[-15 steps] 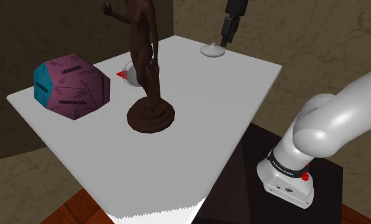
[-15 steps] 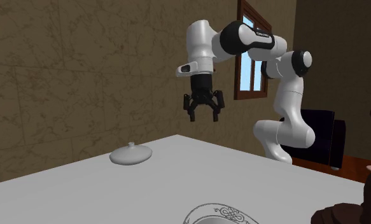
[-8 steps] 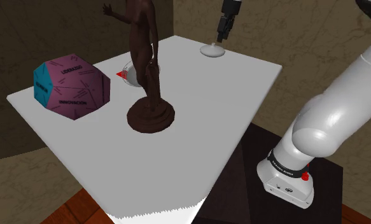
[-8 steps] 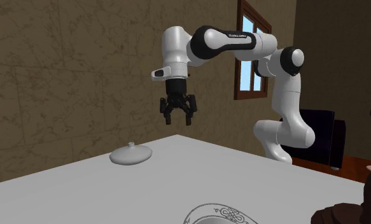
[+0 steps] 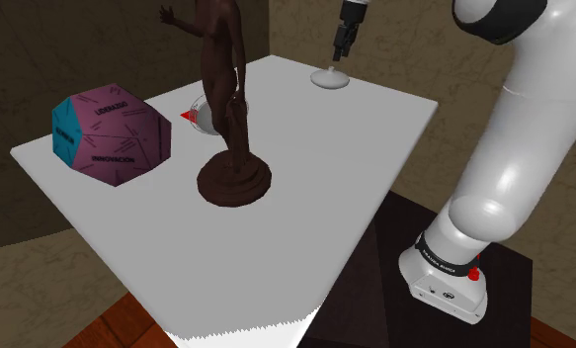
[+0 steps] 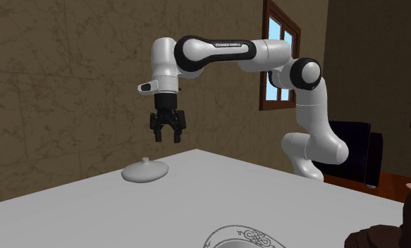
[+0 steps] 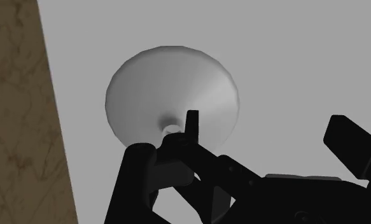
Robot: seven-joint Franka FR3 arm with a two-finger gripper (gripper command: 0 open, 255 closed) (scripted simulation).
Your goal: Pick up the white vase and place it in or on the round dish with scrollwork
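Gripper (image 6: 168,137) is hanging with fingers spread, clasping nothing. White vase (image 6: 144,170) is sitting on the table (image 6: 302,201) just below the fingertips, untouched. Round scrollwork dish (image 6: 244,231) is lying well apart from the fingers, farther across the table.

one vase (image 5: 329,79), one statue (image 5: 228,99), one polyhedron (image 5: 110,136), apparently one dish (image 6: 249,234)

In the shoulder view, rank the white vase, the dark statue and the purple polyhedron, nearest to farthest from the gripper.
1. The white vase, close beneath the gripper, near the table's far corner.
2. The dark statue, mid-table.
3. The purple polyhedron, at the shoulder view's left.
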